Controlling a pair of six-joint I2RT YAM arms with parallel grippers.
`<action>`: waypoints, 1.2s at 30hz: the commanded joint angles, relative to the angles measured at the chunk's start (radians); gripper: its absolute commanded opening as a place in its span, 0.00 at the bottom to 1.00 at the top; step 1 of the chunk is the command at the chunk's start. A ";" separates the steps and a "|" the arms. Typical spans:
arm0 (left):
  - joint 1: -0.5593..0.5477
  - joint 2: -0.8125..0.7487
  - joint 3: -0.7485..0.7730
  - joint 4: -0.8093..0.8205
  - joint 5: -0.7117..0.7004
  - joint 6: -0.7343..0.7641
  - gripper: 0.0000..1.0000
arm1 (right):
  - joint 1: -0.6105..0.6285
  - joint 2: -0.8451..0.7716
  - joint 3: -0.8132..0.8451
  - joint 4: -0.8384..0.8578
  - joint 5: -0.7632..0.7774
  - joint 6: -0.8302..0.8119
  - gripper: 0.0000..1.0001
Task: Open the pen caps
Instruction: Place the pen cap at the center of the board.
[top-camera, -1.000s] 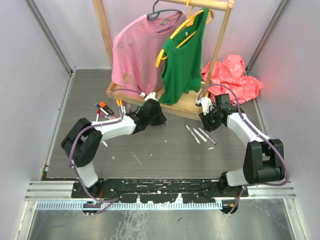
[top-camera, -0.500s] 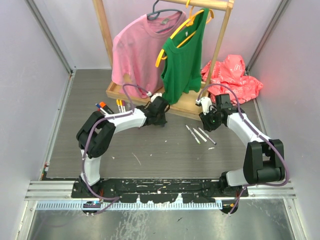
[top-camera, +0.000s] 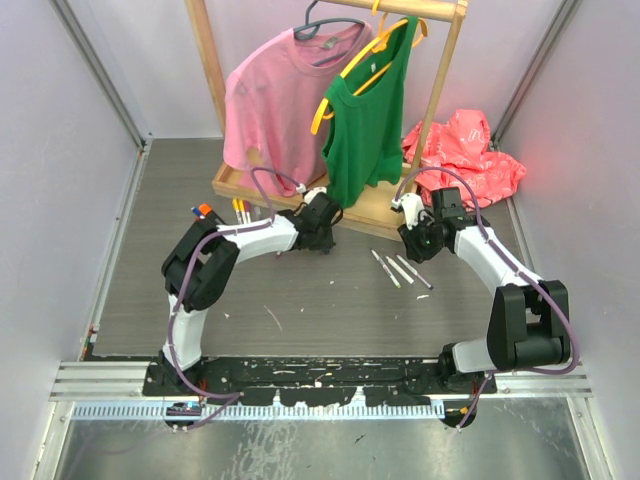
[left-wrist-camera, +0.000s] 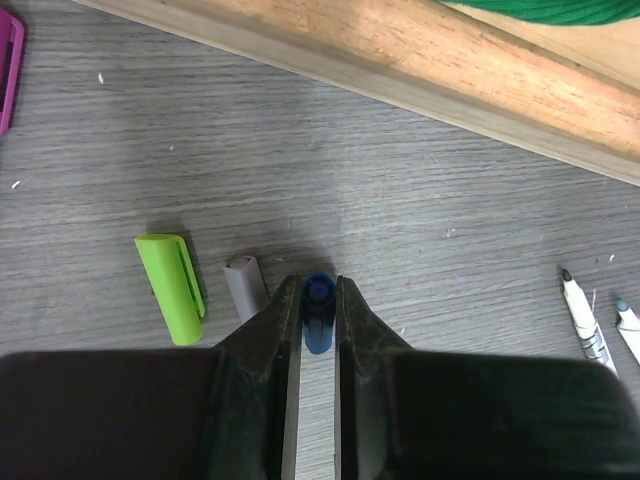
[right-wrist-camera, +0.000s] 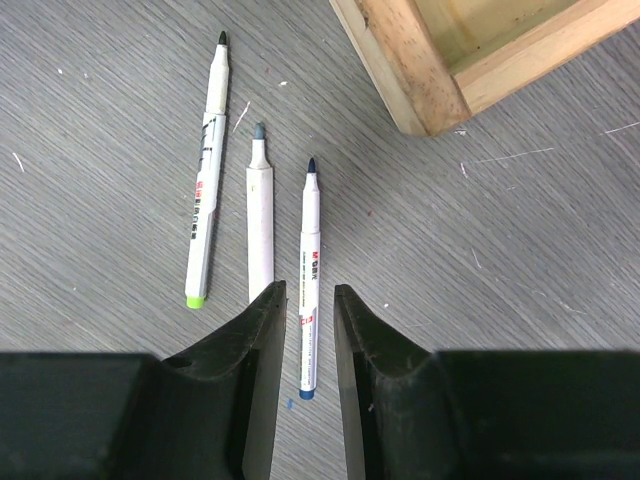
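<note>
Where the left gripper (left-wrist-camera: 318, 284) is set low over the grey table (left-wrist-camera: 450, 200), a blue cap (left-wrist-camera: 318, 305) is seen between its fingertips, and the jaws are pressed against it on both sides. Whether the cap is lifted clear of the table cannot be told. A green cap (left-wrist-camera: 170, 288) is laid flat to the left of the fingers. A grey cap (left-wrist-camera: 243, 287) is found just beside the left finger, between the green cap and the blue cap. The wooden rack base (left-wrist-camera: 400, 50) is seen beyond the caps, and the tips of uncapped markers (left-wrist-camera: 583, 320) are seen at the right edge.

The right gripper (right-wrist-camera: 310, 290) is held above three of these markers, laid side by side: a green-ended marker (right-wrist-camera: 205, 190), a grey-tipped marker (right-wrist-camera: 260, 220) and a blue marker (right-wrist-camera: 310, 230), the last seen through the gap of the jaws. These jaws are parted narrowly, and nothing is held between them.

From above, both grippers are seen just in front of the rack base, well apart. A pink shirt (top-camera: 275, 100) and a green top (top-camera: 370, 100) are hung on the rack. A few capped markers (top-camera: 205, 213) are laid at the far left.
</note>
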 joint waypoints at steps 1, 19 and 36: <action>-0.003 0.006 0.039 -0.007 -0.030 0.014 0.14 | -0.001 -0.040 0.020 0.013 -0.023 -0.015 0.32; -0.004 -0.096 0.007 0.004 0.001 0.026 0.25 | -0.001 -0.041 0.022 0.007 -0.031 -0.020 0.32; -0.001 -0.356 -0.255 0.095 -0.120 0.373 0.36 | -0.001 -0.055 0.019 0.005 -0.041 -0.026 0.33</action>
